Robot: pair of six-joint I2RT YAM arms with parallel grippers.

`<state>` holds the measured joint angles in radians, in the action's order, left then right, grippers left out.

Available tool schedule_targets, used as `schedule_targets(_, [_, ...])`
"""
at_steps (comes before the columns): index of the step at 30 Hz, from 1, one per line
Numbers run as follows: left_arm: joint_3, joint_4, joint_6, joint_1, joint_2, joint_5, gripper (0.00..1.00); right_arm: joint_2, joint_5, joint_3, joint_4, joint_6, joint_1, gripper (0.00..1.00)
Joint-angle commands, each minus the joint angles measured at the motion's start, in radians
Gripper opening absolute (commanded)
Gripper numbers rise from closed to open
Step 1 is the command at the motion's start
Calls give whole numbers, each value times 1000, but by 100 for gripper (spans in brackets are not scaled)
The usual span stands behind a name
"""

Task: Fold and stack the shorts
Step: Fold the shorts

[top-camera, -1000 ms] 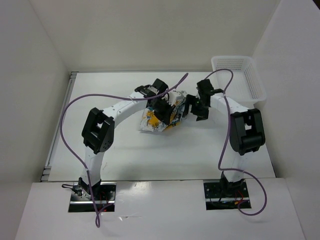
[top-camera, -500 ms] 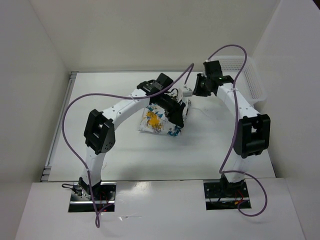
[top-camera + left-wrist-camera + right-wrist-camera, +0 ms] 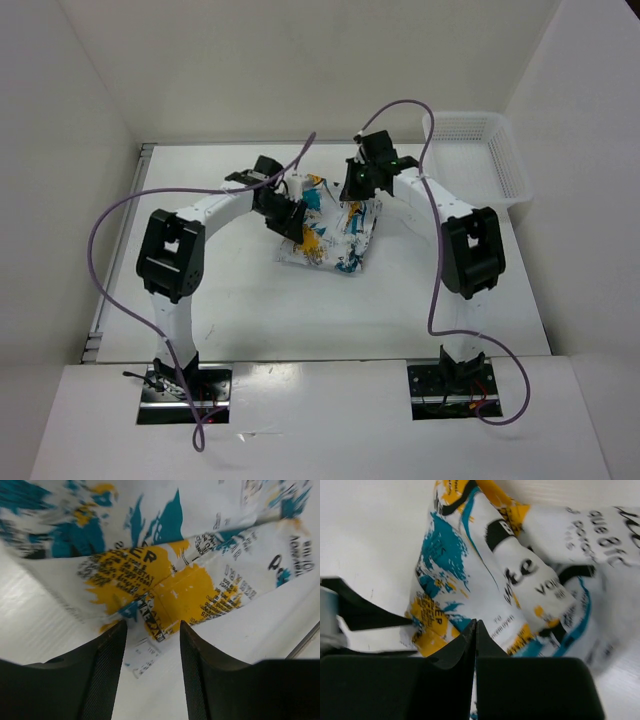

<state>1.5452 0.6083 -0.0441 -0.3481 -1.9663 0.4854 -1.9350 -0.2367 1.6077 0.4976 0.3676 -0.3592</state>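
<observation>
Shorts [image 3: 335, 240] lie bunched mid-table btwn the 2 arms, well apart from basket [image 3: 512, 160]; left gripper [image 3: 152, 625] jaws half open over a yellow patch, far-left edge; right gripper [image 3: 475, 626] jaws pressed together at far-right edge, can't tell if cloth is pinched; both about equally near.

The shorts [image 3: 325, 240] lay on the table [image 3: 200, 290] about midway between left and right, somewhat toward the far side. They were soft white fabric with a crowded print of yellow-orange patches, teal-blue splashes and black lettering. They were not spread out but bunched and partly folded over themselves. The near-left part rested flat on the table, while the far-right part was gathered into rolls and creases. In the left wrist view, overlapping layers met along a crease crossing a yellow-orange patch.
</observation>
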Motion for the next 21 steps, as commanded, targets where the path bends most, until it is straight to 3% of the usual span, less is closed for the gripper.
schedule_targets(1, [-19,-50,21,-38,-38,-21,55,-62,-14,92,-89,39,-21,3])
schedule_targets(6, [-37,-74,46,-48,-109,-30,56,-159,117,123,-90,21,-9,0])
schedule_targets(21, [-160,-117,85,-88,-80,-31,57,-349,99,276,-133,-101,31,0])
